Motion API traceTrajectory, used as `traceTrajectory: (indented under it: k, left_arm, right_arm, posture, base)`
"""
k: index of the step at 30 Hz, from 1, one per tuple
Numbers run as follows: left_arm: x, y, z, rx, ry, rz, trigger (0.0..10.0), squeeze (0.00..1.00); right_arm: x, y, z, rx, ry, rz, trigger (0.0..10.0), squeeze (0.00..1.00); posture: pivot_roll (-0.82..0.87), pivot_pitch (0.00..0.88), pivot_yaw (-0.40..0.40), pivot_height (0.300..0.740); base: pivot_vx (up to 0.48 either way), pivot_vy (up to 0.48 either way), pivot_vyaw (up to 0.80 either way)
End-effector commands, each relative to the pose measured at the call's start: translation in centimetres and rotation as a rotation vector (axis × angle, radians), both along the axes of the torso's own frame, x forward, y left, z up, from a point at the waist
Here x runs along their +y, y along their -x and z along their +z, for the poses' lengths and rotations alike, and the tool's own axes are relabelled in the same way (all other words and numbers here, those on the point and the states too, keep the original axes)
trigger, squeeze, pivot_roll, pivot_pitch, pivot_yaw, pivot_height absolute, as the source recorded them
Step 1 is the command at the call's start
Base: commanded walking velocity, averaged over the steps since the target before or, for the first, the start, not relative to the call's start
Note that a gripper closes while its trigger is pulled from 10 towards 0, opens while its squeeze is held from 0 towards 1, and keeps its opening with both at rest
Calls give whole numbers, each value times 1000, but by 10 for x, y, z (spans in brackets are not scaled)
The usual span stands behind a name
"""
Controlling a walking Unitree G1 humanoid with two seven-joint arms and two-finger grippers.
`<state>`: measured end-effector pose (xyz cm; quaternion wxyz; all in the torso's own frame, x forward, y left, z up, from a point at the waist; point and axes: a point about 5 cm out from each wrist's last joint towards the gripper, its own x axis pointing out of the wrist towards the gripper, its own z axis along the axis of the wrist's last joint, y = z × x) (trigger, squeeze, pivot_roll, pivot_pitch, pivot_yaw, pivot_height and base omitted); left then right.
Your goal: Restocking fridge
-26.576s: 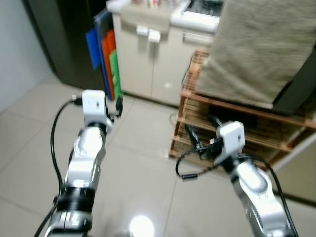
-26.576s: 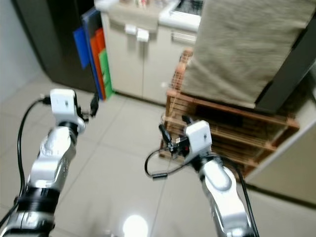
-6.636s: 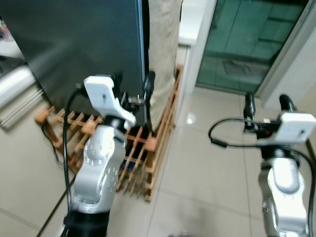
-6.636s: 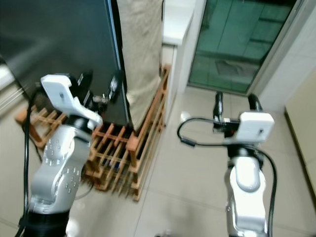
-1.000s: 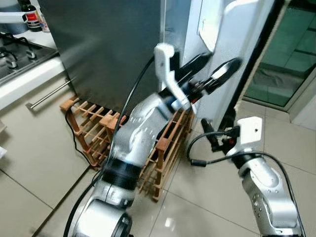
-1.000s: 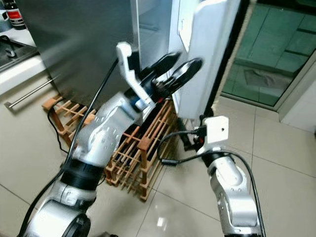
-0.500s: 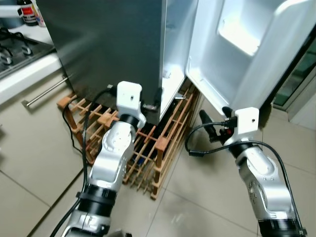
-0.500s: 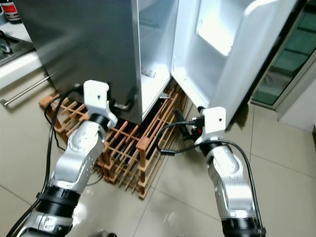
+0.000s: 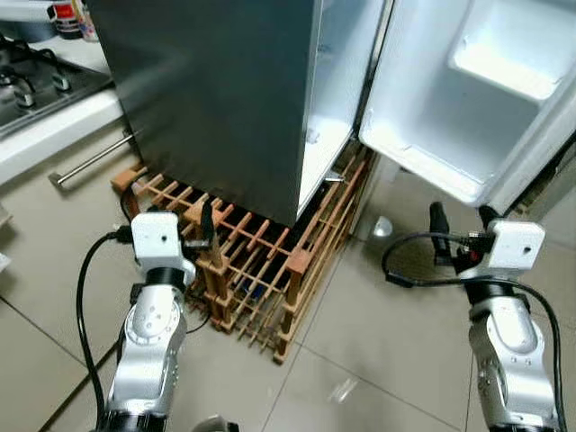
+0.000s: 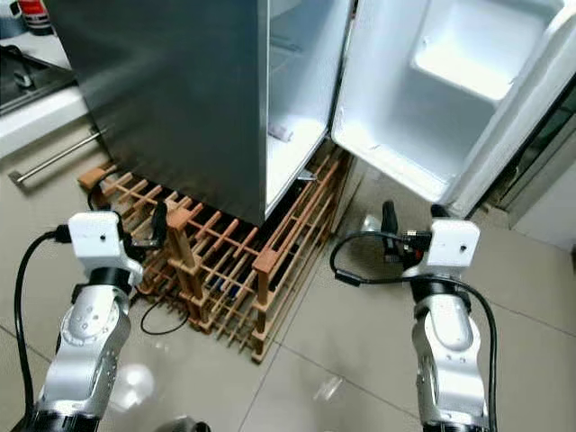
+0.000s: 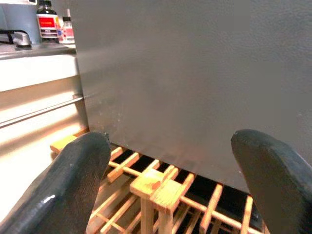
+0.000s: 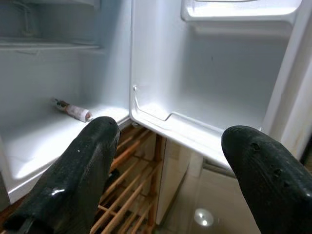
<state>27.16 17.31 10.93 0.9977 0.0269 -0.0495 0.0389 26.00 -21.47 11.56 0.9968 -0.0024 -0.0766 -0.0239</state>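
Note:
The fridge [image 9: 225, 90] has a dark grey side and stands on a wooden rack [image 9: 261, 261]. Its white door [image 9: 486, 99] is swung wide open to the right, and the door shelf is bare. A small tube [image 10: 280, 131] lies on the floor of the lit white interior. My left gripper [image 9: 171, 202] is low at the left, open, in front of the rack and the fridge's grey side [image 11: 185, 73]. My right gripper [image 9: 462, 220] is open below the door and holds nothing. Its wrist view looks into the interior at the tube [image 12: 73, 111].
A kitchen counter with a gas hob [image 9: 36, 81] and bottles [image 9: 67, 13] runs along the left. Its drawer handle [image 9: 90, 160] sticks out near the rack. Black cables trail from both wrists. Bare tiled floor [image 9: 378, 342] lies between my arms and the rack's right corner.
The fridge door has swung further open. My left arm has moved from the fridge's front edge to the left by the rack. My right gripper has drawn back to the right.

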Motion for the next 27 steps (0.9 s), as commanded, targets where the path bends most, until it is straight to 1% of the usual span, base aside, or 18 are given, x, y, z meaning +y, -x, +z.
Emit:
traceTrajectory:
  k: [1,2,3,4,5,6,7,11,12,14,15,17,19,21,27]
  left_arm:
    - [-8,-2,5,-25,-20,-23,10000,0]
    - [-8,-2,5,-25,-20,-23,10000,0]
    - [-9,-4,9,-39,-13,-22,10000,0]
    - [-10,-9,14,-54,1,-25,10000,0]
    - [-10,-9,14,-54,1,-25,10000,0]
    - [-11,-12,16,-58,22,-24,10000,0]
    - [-11,-14,16,-53,31,-18,10000,0]
    - [-10,-19,16,-35,75,10,10000,0]
    - [-9,-21,16,-30,94,18,10000,0]
    - [-10,-24,16,-27,120,12,10000,0]
    - [-10,-24,16,-27,120,12,10000,0]
    - [-12,-26,18,-32,99,5,10000,0]
    - [-15,-29,20,-29,44,-13,10000,0]
    - [-15,-31,19,-17,1,-17,10000,0]
    - [-11,-30,16,-6,17,3,10000,0]
  right_arm:
    - [2,-4,-3,11,8,3,10000,0]
    - [2,-4,-3,11,8,3,10000,0]
    - [2,-9,-3,18,7,9,10000,0]
    - [2,-17,-1,21,4,18,10000,0]
    - [2,-17,-1,21,4,18,10000,0]
    - [0,-23,3,17,5,17,10000,0]
    - [-1,-25,4,15,5,14,10000,0]
    - [-1,-31,7,17,-10,8,10000,0]
    - [2,-32,8,17,-7,17,10000,0]
    - [6,-33,7,21,20,33,10000,0]
    - [6,-33,7,21,20,33,10000,0]
    - [16,-34,6,28,32,85,10000,0]
    - [24,-34,5,31,21,125,10000,0]
    - [28,-34,3,41,14,147,10000,0]
    - [32,-34,2,42,-19,167,10000,0]
  posture:
    - [-86,0,-35,740]
    - [-86,0,-35,740]
    - [-86,0,-34,740]
    - [-89,0,-33,740]
    - [-89,0,-33,740]
    - [-91,0,-32,740]
    - [-91,0,-32,740]
    - [-97,0,-31,740]
    - [-99,0,-30,740]
    - [-99,0,-30,740]
    - [-99,0,-30,740]
    - [-99,0,-32,740]
    - [-99,0,-32,740]
    - [-99,0,-34,740]
    - [-101,0,-29,740]
  base:
    - [0,0,0]
    - [0,0,0]
    - [0,-480,0]
    - [0,-480,0]
    - [0,-480,0]
    - [0,-469,0]
    - [0,-461,0]
    - [0,-461,0]
    - [0,-454,0]
    - [0,-450,656]
    - [0,-450,656]
    - [0,0,459]
    - [0,0,453]
    - [0,0,456]
    - [0,0,450]
